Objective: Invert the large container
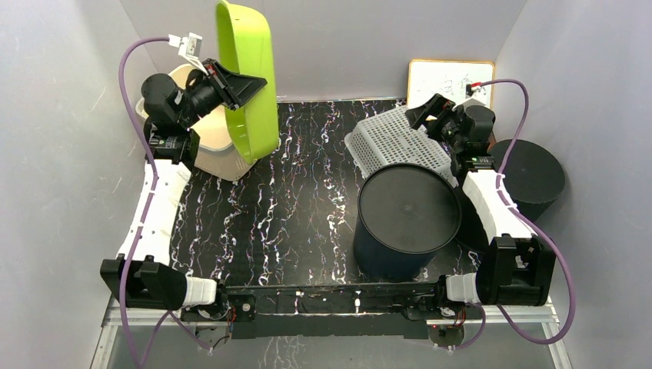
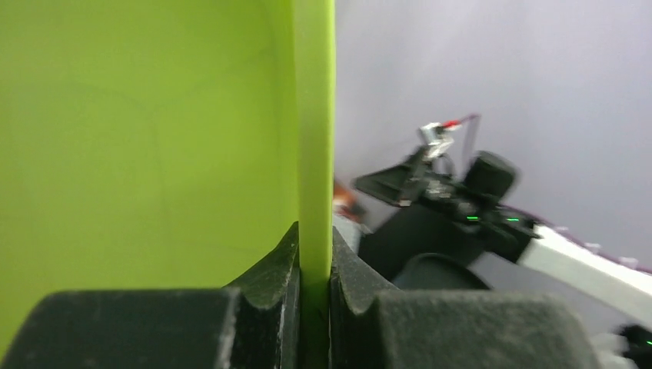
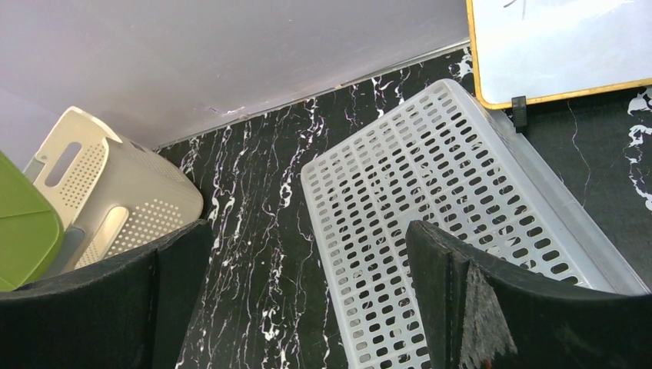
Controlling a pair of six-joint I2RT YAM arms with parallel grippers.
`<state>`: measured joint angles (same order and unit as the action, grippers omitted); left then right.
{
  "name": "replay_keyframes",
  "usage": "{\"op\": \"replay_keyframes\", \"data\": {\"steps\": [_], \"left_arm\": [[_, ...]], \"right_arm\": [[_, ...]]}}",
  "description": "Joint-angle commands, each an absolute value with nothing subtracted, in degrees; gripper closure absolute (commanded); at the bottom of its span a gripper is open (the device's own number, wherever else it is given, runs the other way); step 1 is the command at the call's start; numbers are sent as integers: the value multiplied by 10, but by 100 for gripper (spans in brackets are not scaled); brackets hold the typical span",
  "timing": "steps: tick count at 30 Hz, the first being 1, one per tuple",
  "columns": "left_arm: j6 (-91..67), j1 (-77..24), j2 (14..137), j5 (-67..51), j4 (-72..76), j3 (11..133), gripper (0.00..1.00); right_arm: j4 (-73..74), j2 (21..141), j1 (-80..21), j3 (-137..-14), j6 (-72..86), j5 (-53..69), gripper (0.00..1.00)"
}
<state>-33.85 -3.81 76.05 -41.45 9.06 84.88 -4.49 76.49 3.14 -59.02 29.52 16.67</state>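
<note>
- The left hand (image 2: 315,269) was clamped shut on the rim of a large green tub (image 1: 257,46), one finger on each side of the rim.
- The green tub was at the far left of the black marbled counter (image 1: 300,200), tipped up on its edge and not lying flat.
- Its lower end was just beside a cream basket with holes (image 1: 219,150), which stood upright in the far left corner. Whether the tub touched the counter there could not be told.
- The right hand (image 1: 423,117) was at the far right with its fingers wide apart, holding nothing, above a white basket with holes (image 1: 396,138) lying bottom up.
- A dark round bucket (image 1: 404,211) stood bottom up on the near right of the counter.
- A black drum (image 1: 530,177) sat further right.
- A whiteboard (image 1: 446,81) leaned against the far wall.
</note>
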Motion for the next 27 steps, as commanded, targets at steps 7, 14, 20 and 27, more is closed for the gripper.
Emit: {"op": "replay_keyframes", "data": {"steps": [7, 14, 20, 27], "left_arm": [[-746, -43, 754, -571, 552, 786, 100], [-843, -50, 751, -567, 651, 761, 100], [-1029, -51, 807, -524, 917, 597, 100], [-1035, -54, 854, -535, 964, 497, 100]], "right_arm": [[-51, 728, 34, -598, 288, 165, 2], [-38, 721, 34, -607, 284, 163, 2], [-33, 713, 34, -610, 284, 163, 2], [-31, 709, 34, -608, 283, 163, 2]]}}
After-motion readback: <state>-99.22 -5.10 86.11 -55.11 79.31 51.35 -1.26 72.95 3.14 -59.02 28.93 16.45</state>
